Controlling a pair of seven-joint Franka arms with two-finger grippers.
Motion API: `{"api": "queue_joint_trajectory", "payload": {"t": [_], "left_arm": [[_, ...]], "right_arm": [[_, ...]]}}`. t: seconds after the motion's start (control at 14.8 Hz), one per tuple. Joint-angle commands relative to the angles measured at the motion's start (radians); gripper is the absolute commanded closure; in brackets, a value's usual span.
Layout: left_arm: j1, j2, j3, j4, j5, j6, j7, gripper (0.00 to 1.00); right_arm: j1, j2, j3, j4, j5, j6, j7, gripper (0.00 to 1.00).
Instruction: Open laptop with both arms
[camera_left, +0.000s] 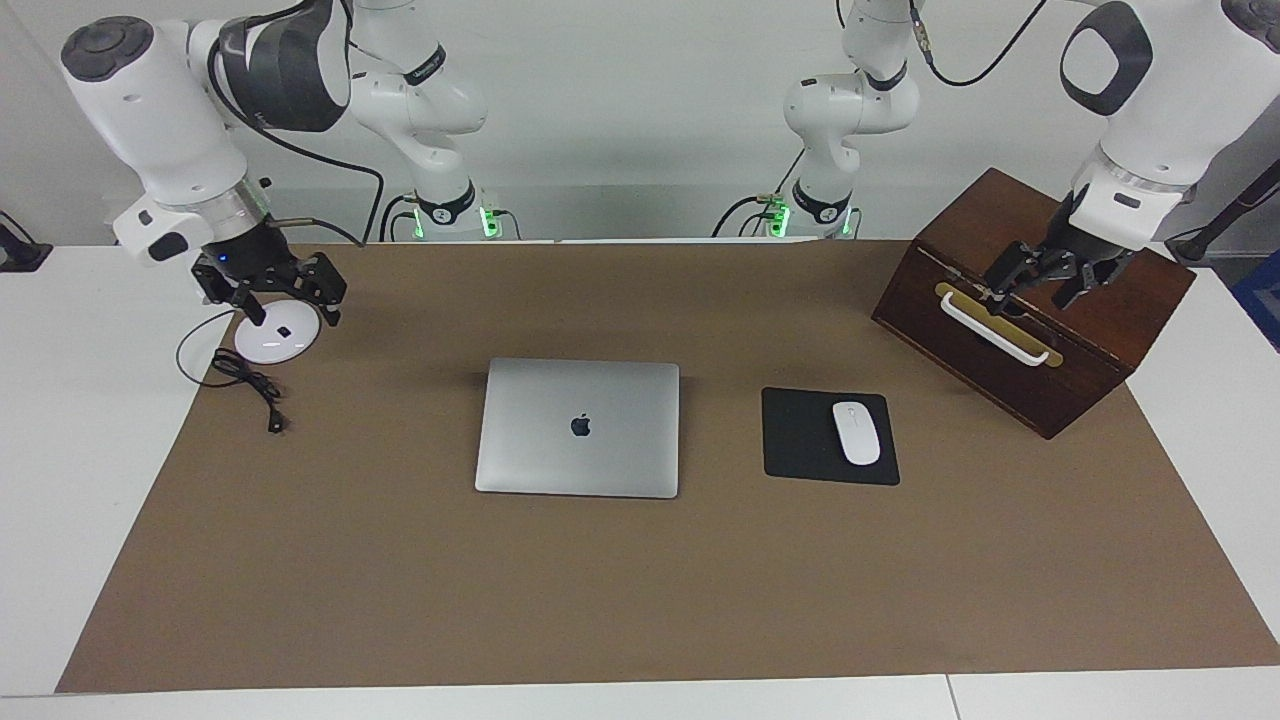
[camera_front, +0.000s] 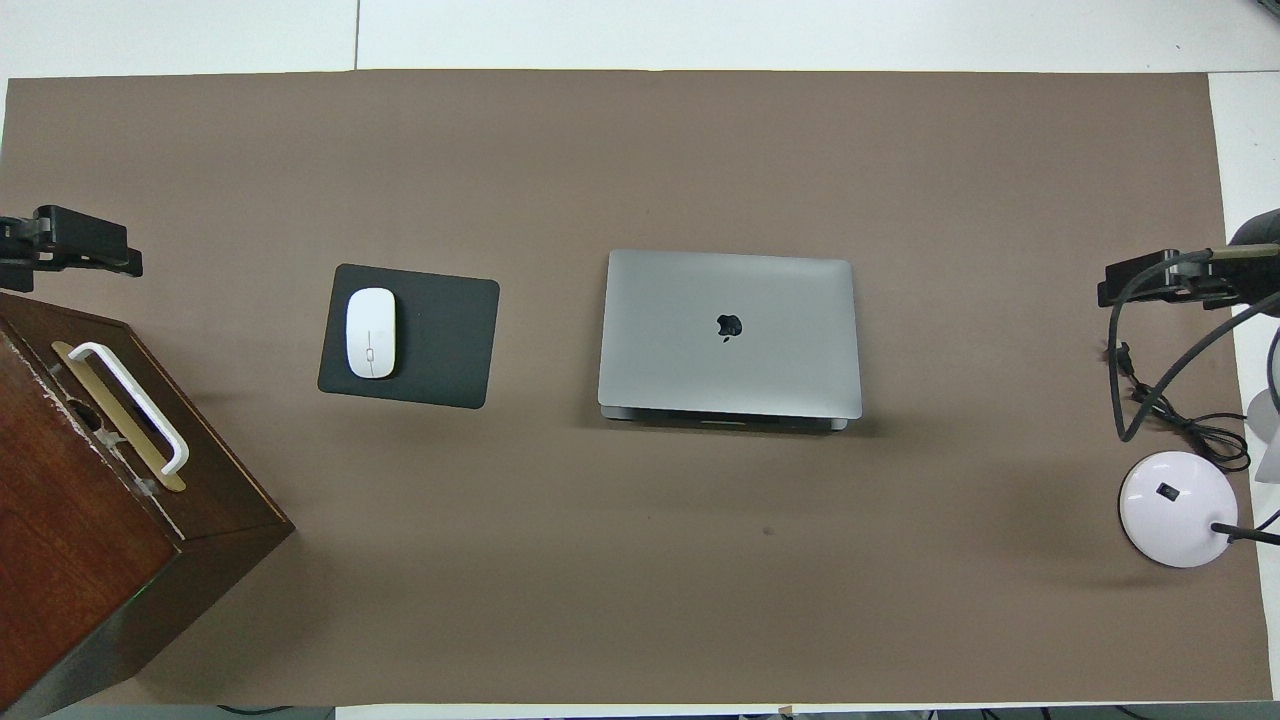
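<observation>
1. Laptop (camera_left: 578, 427) flat and shut at the middle of the brown mat (camera_left: 640, 600) on the worktop (camera_left: 70, 420), lid up with the dark apple logo (camera_left: 581, 426) showing.
2. Long axis set from one arm's end of the worktop to the other; in the overhead view a thin strip of the base edge (camera_front: 722, 424) visible under the lid on the side nearer the robots. Cannot tell from these views which long edge carries the hinge.
3. Beside the laptop, toward the left arm's end: black mouse pad (camera_left: 800, 440), close to the laptop but apart from it, with a white mouse (camera_left: 856, 432) lying on the part of it away from the laptop.
4. Past the mouse pad, at the left arm's end and nearer the robots: dark wooden box (camera_left: 1090, 330) turned at an angle, with a white handle (camera_left: 994, 328) on a brass plate.
5. Left claw (camera_left: 1040, 280) raised over the wooden box near the handle, fingers apart, gripping nothing, well apart from the laptop.
6. At the right arm's end: round white lamp base (camera_left: 277, 337) with a black cable (camera_left: 245, 378) coiled next to it.
7. Right claw (camera_left: 290, 300) raised beside the lamp base, fingers spread wide, holding nothing, well apart from the laptop.
</observation>
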Motion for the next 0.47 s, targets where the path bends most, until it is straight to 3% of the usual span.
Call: {"api": "queue_joint_trajectory", "payload": {"t": [0.0, 0.07, 0.13, 0.2, 0.27, 0.34, 0.4], "left_arm": [[-0.006, 0.005, 0.005, 0.002, -0.012, 0.012, -0.031, 0.0], [-0.008, 0.005, 0.005, 0.002, -0.012, 0.012, -0.033, 0.01], [-0.008, 0.005, 0.005, 0.002, -0.012, 0.009, -0.031, 0.12], [-0.006, 0.005, 0.003, 0.002, -0.012, 0.006, -0.03, 0.52], [-0.006, 0.005, 0.003, 0.002, -0.012, 0.006, -0.028, 0.86], [-0.006, 0.005, 0.002, 0.004, -0.012, 0.003, -0.028, 1.0], [-0.008, 0.005, 0.003, 0.004, -0.012, 0.001, -0.028, 1.0]], "right_arm": [[-0.003, -0.027, 0.003, -0.037, 0.003, 0.025, 0.005, 0.0], [-0.003, -0.027, 0.003, -0.039, 0.003, 0.025, 0.005, 0.0], [-0.003, -0.027, 0.003, -0.039, 0.003, 0.025, 0.005, 0.0], [-0.003, -0.027, 0.003, -0.039, 0.003, 0.025, 0.005, 0.0], [-0.003, -0.027, 0.003, -0.039, 0.003, 0.025, 0.005, 0.0], [-0.003, -0.027, 0.003, -0.039, 0.003, 0.025, 0.003, 0.0], [-0.003, -0.027, 0.003, -0.039, 0.003, 0.025, 0.003, 0.0]]}}
